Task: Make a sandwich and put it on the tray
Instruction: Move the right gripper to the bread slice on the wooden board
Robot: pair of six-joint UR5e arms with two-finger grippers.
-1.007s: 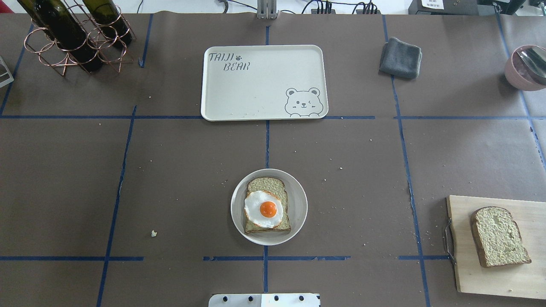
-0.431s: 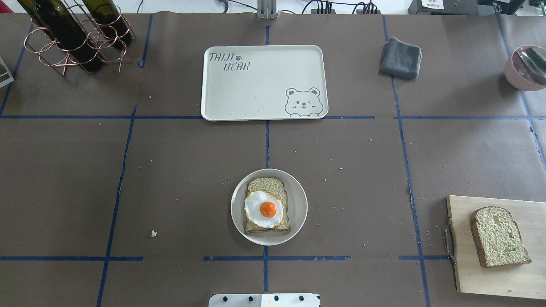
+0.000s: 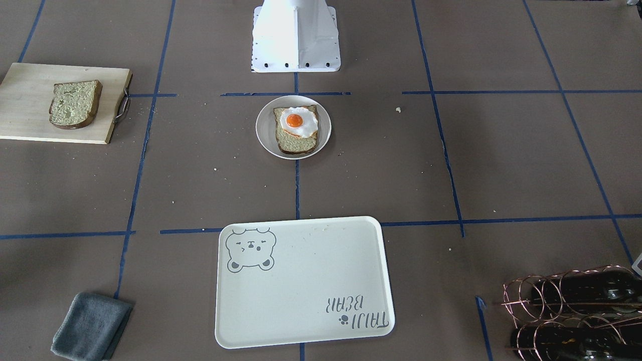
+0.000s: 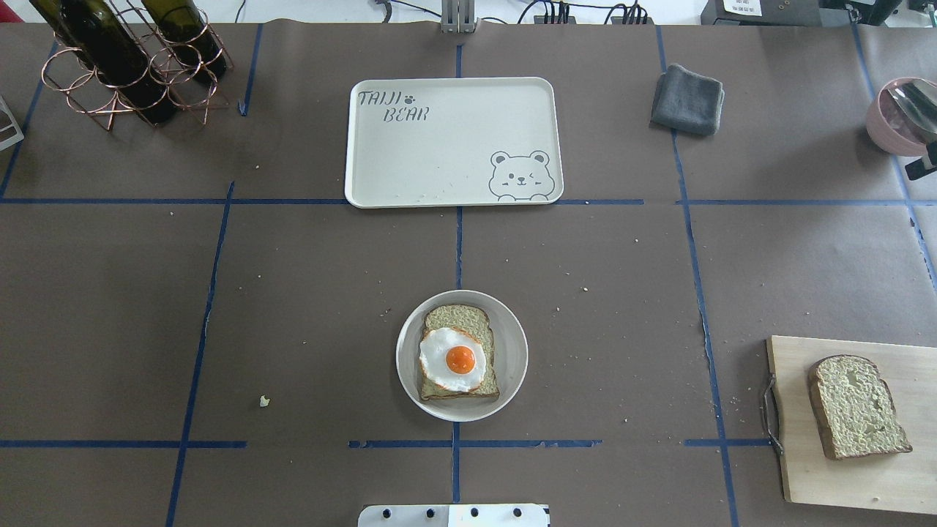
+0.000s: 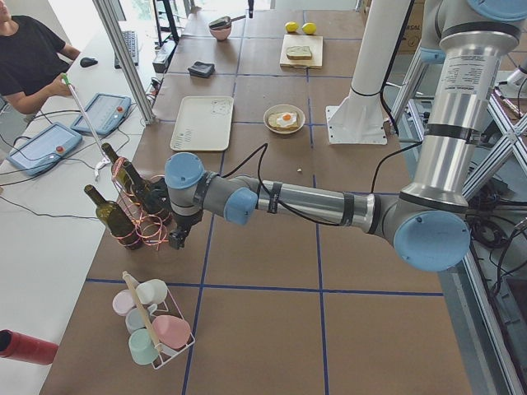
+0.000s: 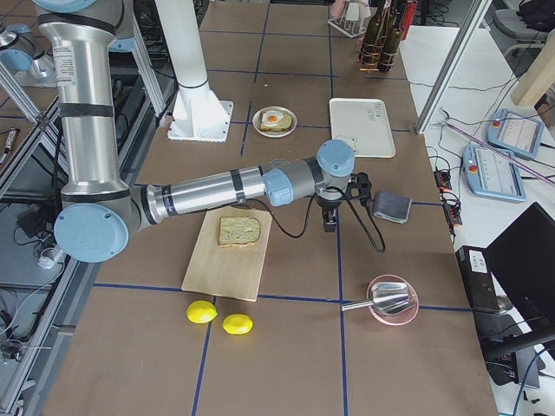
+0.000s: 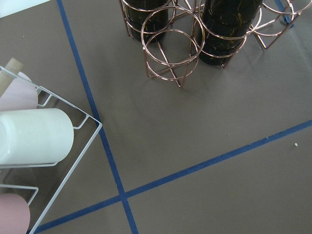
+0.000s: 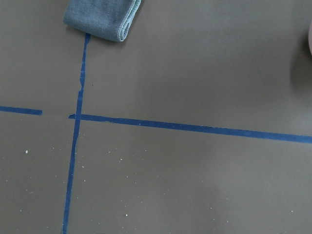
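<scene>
The words "TAIJI BEAR" are printed in grey in one corner of the tray, with a small paw mark beside them. A grey bear face is drawn in the opposite corner. The tray is cream-white and rectangular with rounded corners. It lies in the middle of the table, on the side far from the robot, and only a few crumbs are seen on it.

The sandwich is not yet put together. The first bread slice, pale tan with a dark brown crust, is laid on a round white plate near the robot's base. The fried egg, white with an orange yolk, is laid on the half of this slice nearer to the robot. The second bread slice is placed on a pale wooden board with a metal handle, at the robot's right and well apart from the plate.

The left gripper is seen only from the side, just beside a copper wire rack with dark bottles. How far it is opened cannot be told, but nothing is held. The right gripper hangs over the table between the board and a folded grey cloth. It is wide open.
</scene>
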